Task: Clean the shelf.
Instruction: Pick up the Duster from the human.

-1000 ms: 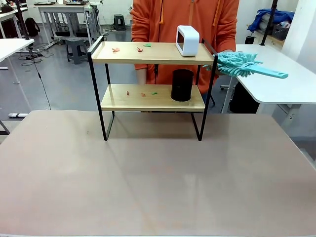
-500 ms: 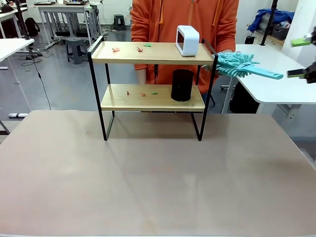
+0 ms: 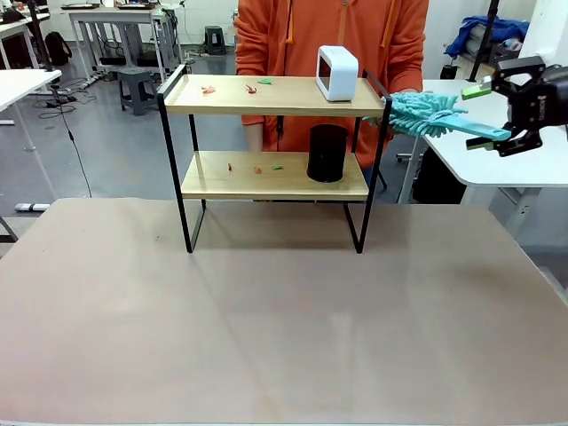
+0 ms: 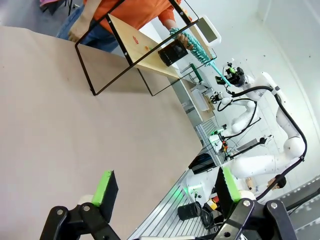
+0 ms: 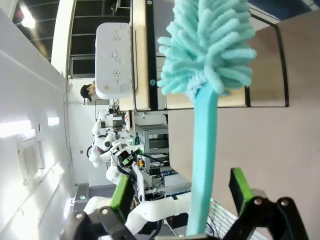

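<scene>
Your shelf (image 3: 284, 98) stands in the upper middle of the front view, at the far side of the brown surface (image 3: 284, 319), its black legs planted on it. A white rounded box (image 3: 337, 73) sits toward the right end of the top board, and a black cylinder (image 3: 327, 153) stands on the lower board beneath it. Small red and green scraps (image 3: 251, 86) lie on the left half of the top board, with a few more on the lower one.

A person in an orange hooded top (image 3: 293, 35) stands behind the shelf. A teal duster (image 3: 426, 115) is held out at the shelf's right rail, its fluffy head just beside the rail and its flat handle pointing toward the right edge of the frame.

Your right claw (image 3: 479, 115) is at the upper right of the front view, jaws apart, with the handle's tip lying between them. In the right wrist view the claw (image 5: 181, 192) brackets the duster (image 5: 210, 45) handle – a gap shows on each side, so neither green pad is touching it.

Your left claw (image 4: 166, 186) fills the bottom of the left wrist view, jaws wide apart and holding nothing, above bare surface – the shelf (image 4: 150, 55) is well away in the upper part of that frame.
</scene>
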Controlling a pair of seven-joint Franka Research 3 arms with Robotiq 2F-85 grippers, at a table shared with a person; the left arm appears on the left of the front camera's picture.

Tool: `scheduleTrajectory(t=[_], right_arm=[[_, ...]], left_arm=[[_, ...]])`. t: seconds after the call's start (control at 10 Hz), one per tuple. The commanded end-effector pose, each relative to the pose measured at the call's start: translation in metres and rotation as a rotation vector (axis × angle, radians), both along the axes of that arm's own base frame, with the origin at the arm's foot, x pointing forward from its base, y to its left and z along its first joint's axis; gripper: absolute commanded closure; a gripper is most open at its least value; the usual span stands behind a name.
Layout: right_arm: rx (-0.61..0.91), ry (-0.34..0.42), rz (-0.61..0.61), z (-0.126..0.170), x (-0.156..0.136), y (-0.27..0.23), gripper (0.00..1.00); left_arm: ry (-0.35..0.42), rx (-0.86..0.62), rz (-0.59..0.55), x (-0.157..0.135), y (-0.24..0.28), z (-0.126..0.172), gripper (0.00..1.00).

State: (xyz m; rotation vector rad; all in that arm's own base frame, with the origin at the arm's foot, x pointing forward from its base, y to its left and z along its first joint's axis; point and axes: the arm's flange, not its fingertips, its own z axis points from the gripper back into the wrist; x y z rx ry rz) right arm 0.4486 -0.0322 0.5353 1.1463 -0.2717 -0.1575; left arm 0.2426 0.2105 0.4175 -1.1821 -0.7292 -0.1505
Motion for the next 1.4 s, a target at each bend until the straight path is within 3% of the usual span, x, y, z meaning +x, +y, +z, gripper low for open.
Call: scheduleTrajectory(t=[0.0, 0.4, 0.7, 0.8, 1.0, 1.1, 1.2, 1.3], right_arm=[[-0.022, 0.037, -0.036, 0.011, 0.014, 0.007, 0.00], [-0.018, 0.044, -0.053, 0.005, 0.020, 0.008, 0.00], [-0.015, 0.045, -0.061, 0.004, 0.020, 0.005, 0.87], [-0.015, 0.047, -0.063, 0.003, 0.019, 0.005, 1.00], [-0.013, 0.049, -0.062, 0.001, 0.019, 0.003, 1.00], [-0.016, 0.048, -0.064, 0.001, 0.019, 0.003, 0.93], [-0.019, 0.046, -0.068, 0.000, 0.019, 0.002, 1.00], [-0.021, 0.045, -0.067, 0.000, 0.019, 0.001, 1.00]], left_arm=[[-0.031, -0.007, -0.002, 0.000, -0.001, 0.001, 0.00], [-0.031, -0.007, -0.002, 0.000, -0.001, 0.001, 0.00], [-0.031, -0.007, -0.002, 0.000, -0.001, 0.001, 0.00], [-0.031, -0.007, -0.002, 0.000, -0.001, 0.001, 0.00], [-0.031, -0.007, -0.002, 0.000, -0.001, 0.001, 0.00], [-0.031, -0.007, -0.002, 0.000, -0.001, 0.001, 0.00], [-0.031, -0.007, -0.002, 0.000, -0.001, 0.001, 0.00], [-0.031, -0.007, -0.002, 0.000, -0.001, 0.001, 0.00]])
